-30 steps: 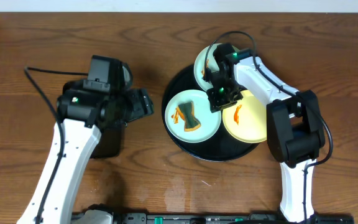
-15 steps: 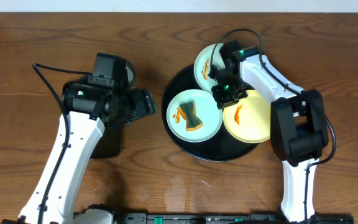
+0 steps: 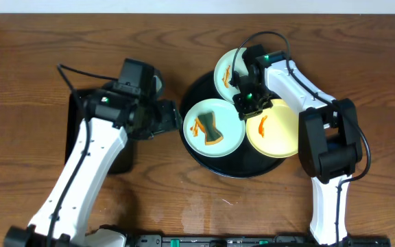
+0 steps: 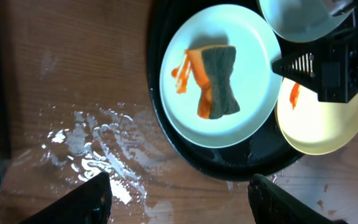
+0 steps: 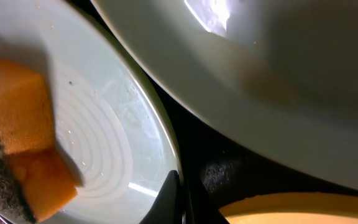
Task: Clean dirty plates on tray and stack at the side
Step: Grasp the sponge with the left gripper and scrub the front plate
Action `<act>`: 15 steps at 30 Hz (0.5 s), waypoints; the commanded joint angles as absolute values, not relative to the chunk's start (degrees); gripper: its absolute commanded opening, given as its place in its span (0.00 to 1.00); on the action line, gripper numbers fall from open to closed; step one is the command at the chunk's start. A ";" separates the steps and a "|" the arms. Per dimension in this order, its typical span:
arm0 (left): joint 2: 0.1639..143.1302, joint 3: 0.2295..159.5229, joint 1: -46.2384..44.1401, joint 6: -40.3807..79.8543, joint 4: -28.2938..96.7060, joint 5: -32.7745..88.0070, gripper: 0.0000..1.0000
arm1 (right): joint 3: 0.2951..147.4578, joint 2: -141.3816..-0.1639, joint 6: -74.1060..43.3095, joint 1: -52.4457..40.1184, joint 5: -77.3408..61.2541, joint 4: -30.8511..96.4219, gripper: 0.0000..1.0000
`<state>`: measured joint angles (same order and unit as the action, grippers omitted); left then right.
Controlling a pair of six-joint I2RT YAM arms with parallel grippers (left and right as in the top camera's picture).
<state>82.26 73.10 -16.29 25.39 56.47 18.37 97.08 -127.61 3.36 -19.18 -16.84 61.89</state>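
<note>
Three plates share the tray (image 3: 199, 159) on the right half of the table (image 3: 184, 34): the front-left plate (image 3: 233, 137) carries a sponge (image 3: 211, 129) on its middle, the back plate (image 3: 225, 72) reaches out past the tray's far rim, and the front-right plate (image 3: 280, 137) lies just beside the other two. Right where all three plates meet, there's the right gripper (image 3: 251, 104), down between their rims. Over on the left, the left gripper (image 3: 175, 119) hangs above the table just beside the tray's left rim, and further left a rectangular tray (image 3: 75, 127) lies under that arm, well apart from the plates.
</note>
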 commanded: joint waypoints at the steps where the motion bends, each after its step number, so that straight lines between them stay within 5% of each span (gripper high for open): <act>1: 86.89 72.49 -18.04 25.63 54.76 22.55 0.71 | 98.19 -127.61 1.76 -19.22 -18.94 61.69 0.01; 15: 104.62 72.49 -24.53 31.29 39.97 26.37 0.61 | 98.19 -127.61 -0.01 -19.22 -18.94 61.69 0.01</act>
<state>102.94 72.99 -23.64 29.71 41.39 25.54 97.08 -127.61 0.97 -19.18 -17.19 61.78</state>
